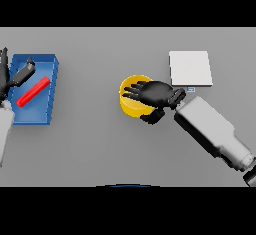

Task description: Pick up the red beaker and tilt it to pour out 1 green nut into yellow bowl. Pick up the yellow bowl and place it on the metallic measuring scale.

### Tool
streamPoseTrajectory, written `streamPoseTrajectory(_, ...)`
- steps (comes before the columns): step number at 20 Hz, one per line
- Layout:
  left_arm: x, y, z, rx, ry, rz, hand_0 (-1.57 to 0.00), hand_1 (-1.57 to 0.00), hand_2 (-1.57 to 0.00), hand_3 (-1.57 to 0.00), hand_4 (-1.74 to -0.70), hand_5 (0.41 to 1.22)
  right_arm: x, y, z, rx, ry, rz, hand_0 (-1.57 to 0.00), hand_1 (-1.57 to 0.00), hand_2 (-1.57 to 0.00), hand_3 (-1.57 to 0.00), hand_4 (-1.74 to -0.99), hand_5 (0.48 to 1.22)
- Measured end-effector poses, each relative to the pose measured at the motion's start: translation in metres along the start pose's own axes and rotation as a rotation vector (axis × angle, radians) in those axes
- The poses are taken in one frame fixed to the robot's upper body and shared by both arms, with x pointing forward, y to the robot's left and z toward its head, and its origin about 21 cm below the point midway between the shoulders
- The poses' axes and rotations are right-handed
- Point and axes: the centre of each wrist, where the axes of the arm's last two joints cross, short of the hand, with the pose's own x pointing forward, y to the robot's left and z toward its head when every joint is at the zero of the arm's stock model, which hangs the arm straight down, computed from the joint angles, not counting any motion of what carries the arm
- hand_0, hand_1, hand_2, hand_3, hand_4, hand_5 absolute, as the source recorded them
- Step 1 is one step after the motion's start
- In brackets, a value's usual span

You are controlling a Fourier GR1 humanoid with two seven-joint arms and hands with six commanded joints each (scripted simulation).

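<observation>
Single view only: head camera, set high above bench (100,149), looking almost straight down. Near edge of bench toward lower frame, far side toward top. Moderate distance: wide stretch of grey surface covered. Blue tray (35,116) at far left edge, scale (190,68) upper right, yellow bowl (131,108) near centre. Right arm enters from lower right corner, left hand (15,79) partly cut by left border. No second view, so no shared area.

Even, diffuse, moderately bright light falls flat across the plain grey counter (100,149), raising no glare and only a faint soft shadow beside the round yellow bowl (131,106), edges looking undistorted.
</observation>
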Motion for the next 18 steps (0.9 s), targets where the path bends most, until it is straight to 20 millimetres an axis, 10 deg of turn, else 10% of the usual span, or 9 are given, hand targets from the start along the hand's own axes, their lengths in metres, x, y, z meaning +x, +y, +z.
streamPoseTrajectory(9,-0.002,0.005,-0.004,0.0,0.02,0.012,0.0,0.0,0.0,0.0,-0.75,0.701,-0.003,0.008,-0.011,0.116,0.052,-0.06,-0.03,-0.04,-0.07,-0.14,-1.302,0.805)
streamPoseTrajectory(14,-0.005,0.005,-0.003,0.006,0.003,0.005,0.0,0.0,0.0,0.0,-0.76,0.703,-0.002,0.006,-0.012,0.128,0.018,-0.072,-0.99,-0.98,-0.96,-0.55,-1.514,1.064)
streamPoseTrajectory(18,-0.001,0.005,-0.003,0.01,0.004,-0.004,0.0,0.0,0.0,0.0,-0.75,0.695,-0.002,0.006,-0.009,0.15,0.014,-0.084,-1.33,-1.33,-1.2,-1.12,-1.647,1.157)
